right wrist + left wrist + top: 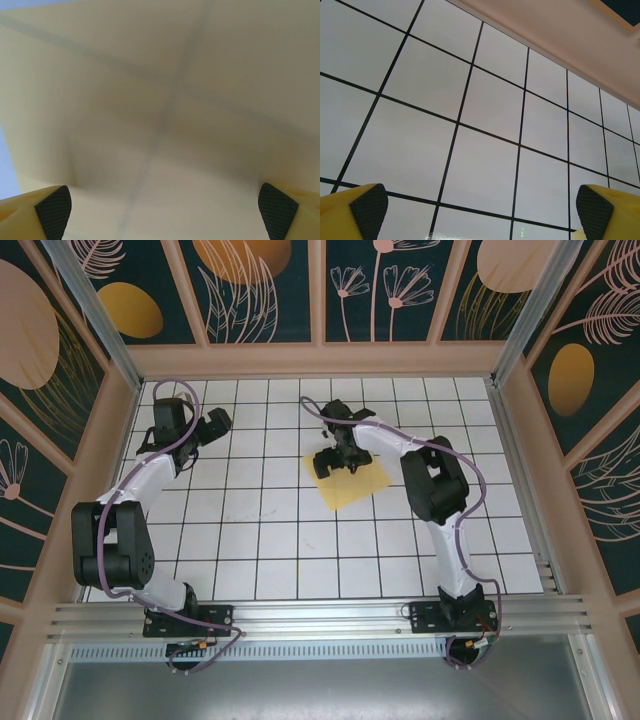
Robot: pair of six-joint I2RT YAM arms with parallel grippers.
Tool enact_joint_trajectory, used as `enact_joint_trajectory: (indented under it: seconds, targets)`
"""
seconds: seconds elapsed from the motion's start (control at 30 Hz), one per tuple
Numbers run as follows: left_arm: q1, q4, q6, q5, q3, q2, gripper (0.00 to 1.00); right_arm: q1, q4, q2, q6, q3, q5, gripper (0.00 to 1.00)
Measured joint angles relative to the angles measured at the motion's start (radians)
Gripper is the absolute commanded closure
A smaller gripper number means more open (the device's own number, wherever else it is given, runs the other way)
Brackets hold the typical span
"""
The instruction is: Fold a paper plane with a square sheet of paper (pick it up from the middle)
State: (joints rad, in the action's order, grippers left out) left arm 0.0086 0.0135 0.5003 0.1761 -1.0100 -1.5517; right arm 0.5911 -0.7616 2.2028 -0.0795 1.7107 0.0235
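The square sheet of paper (360,488) lay flat on the white gridded bench (250,540), a little right of the middle and about halfway between the near and far edges. It was turned out of line with the grid, so one corner pointed toward the near edge and the opposite corner toward the far wall (320,360). Being square, it had no longer side, and no fold showed in it from above.

The right arm (430,480) reached in from the near right and bent over the sheet, with the right fingers (328,462) above its far-left part. In the right wrist view the two dark pads of those fingers (52,210) stood wide apart at the lower corners, released and grasping nothing. The yellow sheet (165,75) spread between and beyond them. The dark grid lines showed faintly through the thin paper, and a strip of bare bench (5,165) ran along the left edge. Whether the pads touched the paper could not be told.

The left arm (140,485) stood well apart from the sheet, with the left fingers (218,420) over the far-left tiles. In the left wrist view these fingers (367,207) were also spread wide and held nothing, with bare tiles (420,150) between them and the foot of the far wall (560,40) beyond.
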Motion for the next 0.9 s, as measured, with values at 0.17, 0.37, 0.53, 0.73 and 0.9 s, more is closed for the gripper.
enact_joint_trajectory:
  seconds: [0.17, 0.37, 0.53, 0.73, 0.9]
  targets:
    - [0.000, 0.002, 0.000, 0.000, 0.000, 0.000, 0.01, 0.000, -0.006, 0.003, 0.006, 0.005, -0.021, 0.02]
    - [0.000, 0.005, 0.000, 0.003, 0.000, -0.003, 0.01, 0.000, -0.010, 0.004, 0.015, 0.005, -0.050, 0.01]
    - [0.000, 0.010, 0.000, 0.004, -0.002, -0.012, 0.02, 0.000, -0.013, 0.018, 0.015, 0.008, -0.050, 0.02]
    - [0.000, 0.014, 0.000, 0.005, -0.002, -0.018, 0.02, -0.010, -0.014, 0.021, 0.014, 0.008, -0.040, 0.07]
    - [0.000, 0.014, 0.000, 0.008, -0.002, -0.018, 0.02, -0.012, -0.014, 0.022, 0.011, 0.008, -0.043, 0.10]
